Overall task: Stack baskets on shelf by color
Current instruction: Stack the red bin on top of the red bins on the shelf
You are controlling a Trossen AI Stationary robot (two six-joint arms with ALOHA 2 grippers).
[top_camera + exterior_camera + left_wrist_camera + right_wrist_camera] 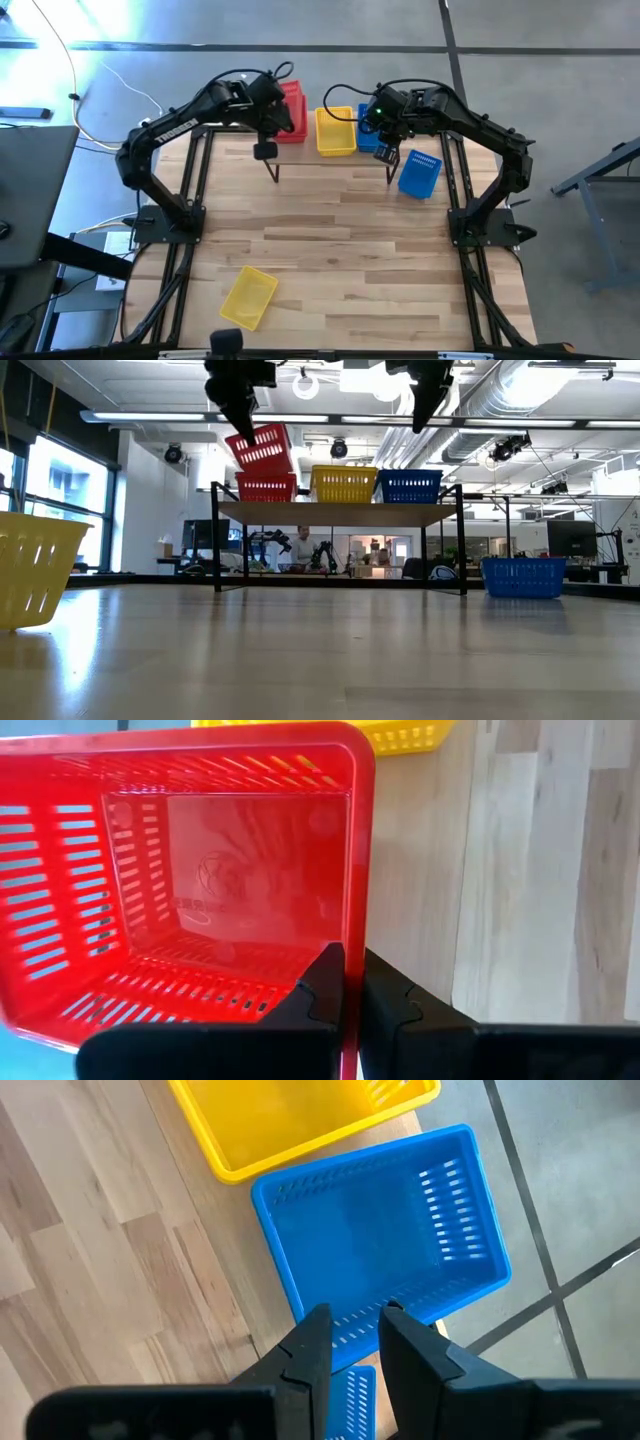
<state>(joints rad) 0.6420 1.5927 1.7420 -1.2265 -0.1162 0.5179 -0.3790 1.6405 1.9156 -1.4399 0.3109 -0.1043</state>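
The shelf (340,512) carries a red basket (265,489), a yellow basket (344,485) and a blue basket (411,487) side by side. My left gripper (354,995) is shut on a second red basket (262,447), which is tilted just above the red one on the shelf. My right gripper (355,1335) hovers above the shelf's blue basket (380,1240), its fingers slightly open and touching nothing. Another blue basket (420,172) and another yellow basket (248,297) rest on the table. My left gripper pinches the red basket's side wall (352,935) near a corner of the rim, with one finger (322,988) inside and the other outside. It comes from above. The basket hangs tilted below the fingers; whether its low edge touches the red basket underneath cannot be told.
The loose blue basket (523,577) stands on the table right of the shelf's right legs. The loose yellow one (35,568) lies near the table's front left. Open tabletop (350,240) lies between shelf and near edge. A person (300,547) sits in the room behind.
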